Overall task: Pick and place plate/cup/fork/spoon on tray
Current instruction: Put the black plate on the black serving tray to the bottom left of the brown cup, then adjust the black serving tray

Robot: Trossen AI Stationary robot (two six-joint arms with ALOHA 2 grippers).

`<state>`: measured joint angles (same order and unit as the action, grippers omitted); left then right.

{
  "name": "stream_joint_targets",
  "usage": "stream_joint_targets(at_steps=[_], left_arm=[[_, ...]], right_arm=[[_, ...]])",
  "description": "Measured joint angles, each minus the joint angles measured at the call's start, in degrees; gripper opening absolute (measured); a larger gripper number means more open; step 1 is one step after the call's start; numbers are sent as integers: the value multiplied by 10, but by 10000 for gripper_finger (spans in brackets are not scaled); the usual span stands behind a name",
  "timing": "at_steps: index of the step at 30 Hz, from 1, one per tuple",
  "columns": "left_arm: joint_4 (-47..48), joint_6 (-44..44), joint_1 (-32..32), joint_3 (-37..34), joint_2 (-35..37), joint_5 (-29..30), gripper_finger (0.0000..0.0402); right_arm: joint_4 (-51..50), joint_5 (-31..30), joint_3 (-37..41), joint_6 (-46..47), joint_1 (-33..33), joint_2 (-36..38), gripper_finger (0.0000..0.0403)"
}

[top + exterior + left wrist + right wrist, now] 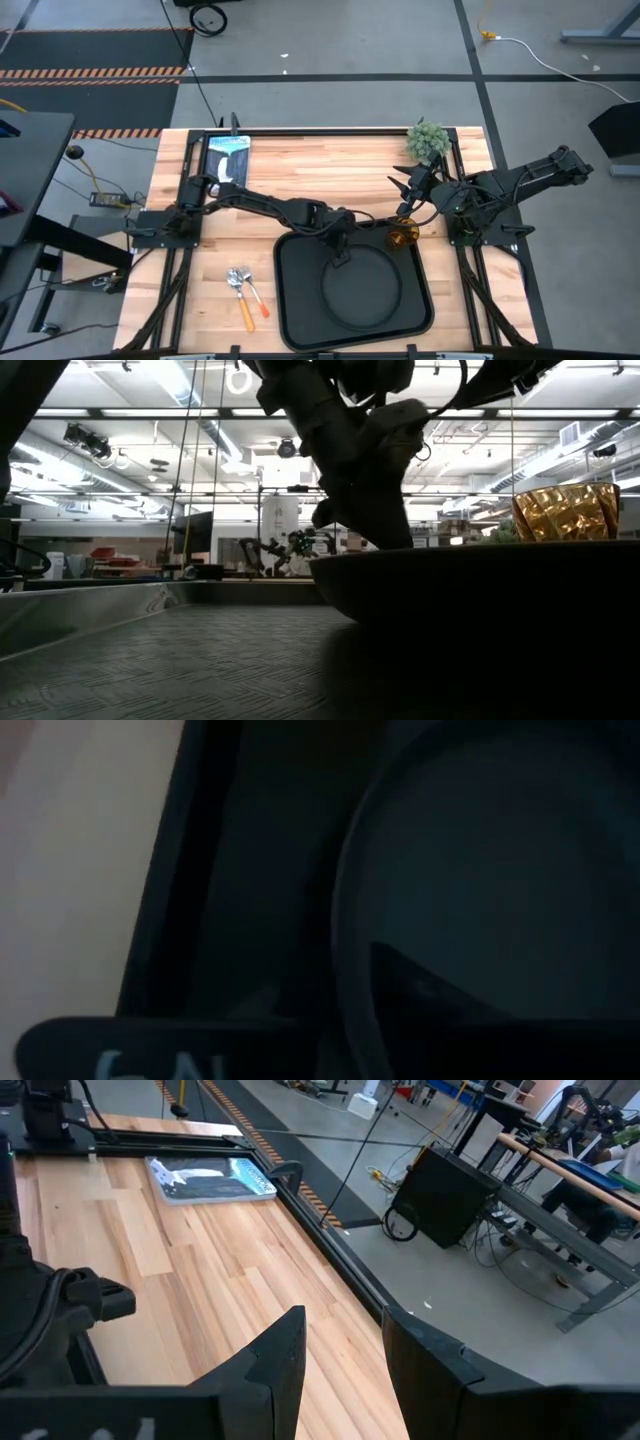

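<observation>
On the wooden table (330,180), going from its left side to its right, the following was recorded. At the far-left corner lay a flat packet (226,158) with a blue and white print. Near the front edge, on bare wood well left of the tray (290,300), lay the spoon (241,298) and the fork (253,295), side by side with heads close together and handles pointing toward the front edge; which head belonged to which could not be fixed with certainty from above. Neither touched the tray.

The left arm reached from its base across the table, and the left gripper (338,250) sat over the far rim of the plate (362,300). The plate lay inside the tray, toward its right half. In the left wrist view the plate rim (345,910) and tray floor filled the frame and 1 dark finger (430,995) showed over the plate; how far the claw was open, and whether it had hold of the rim, could not be told.

The cup (404,236) stood in the tray's far-right corner. The right gripper (408,185) hovered beyond the cup, above the table; its 2 fingers (285,1350) stood apart with a clear gap and nothing between them. A small green plant (427,141) stood at the far-right corner.
</observation>
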<state>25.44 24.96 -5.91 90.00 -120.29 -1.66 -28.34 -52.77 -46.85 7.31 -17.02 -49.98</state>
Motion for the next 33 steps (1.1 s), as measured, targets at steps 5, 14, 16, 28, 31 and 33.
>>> stream_joint_targets(at_steps=[5,14,16,28,31,33], left_arm=[[93,-50,-1,0,26,-35,107],[185,-86,-37,0,29,1,89],[194,-94,-49,-1,21,1,86],[176,-57,-92,-1,-1,4,82],[164,-32,-101,-1,-7,5,82],[136,-17,-107,0,-11,5,82]], right_arm=[[0,0,0,0,0,0,142],[9,0,0,0,0,0,142],[9,0,0,0,0,0,142],[34,38,0,-9,0,0,142],[34,49,0,-11,0,0,142],[34,53,0,-13,0,0,142]])
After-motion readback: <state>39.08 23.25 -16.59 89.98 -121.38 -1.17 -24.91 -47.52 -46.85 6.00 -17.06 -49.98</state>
